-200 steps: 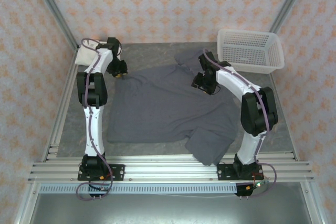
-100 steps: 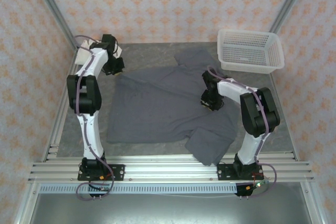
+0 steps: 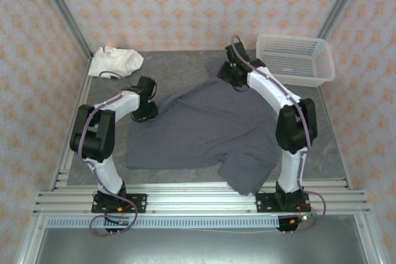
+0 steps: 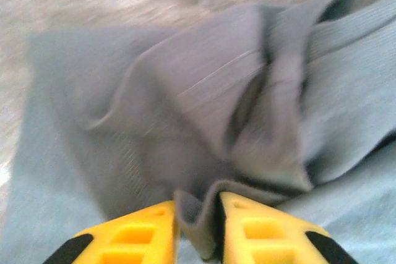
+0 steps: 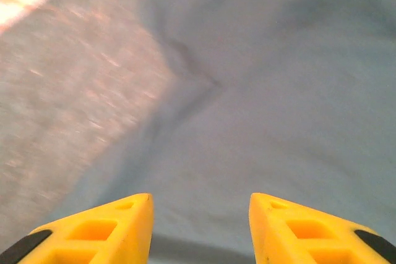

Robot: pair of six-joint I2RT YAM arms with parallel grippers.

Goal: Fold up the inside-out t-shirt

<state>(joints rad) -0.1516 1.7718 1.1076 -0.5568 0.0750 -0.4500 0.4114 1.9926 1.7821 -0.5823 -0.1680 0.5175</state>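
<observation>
The inside-out t-shirt, dark slate grey, lies spread over the middle of the table, with one sleeve flopped toward the front rail. My left gripper sits at the shirt's back-left edge. In the left wrist view its yellow fingers stand slightly apart around a raised fold of the grey fabric, so this gripper is slightly open around the cloth. My right gripper hovers over the shirt's far sleeve. Its fingertips stand wide apart above smooth fabric with nothing between them, so the gripper is open.
A cream-white garment lies bunched in the back-left corner. A white mesh basket stands at the back right. Bare grey tabletop shows behind the shirt, and the aluminium rail runs along the front.
My left gripper has come forward from beside the cream garment to the shirt's left edge and is slightly open around a fold. My right gripper has swung from the shirt's right side back to the far sleeve.
</observation>
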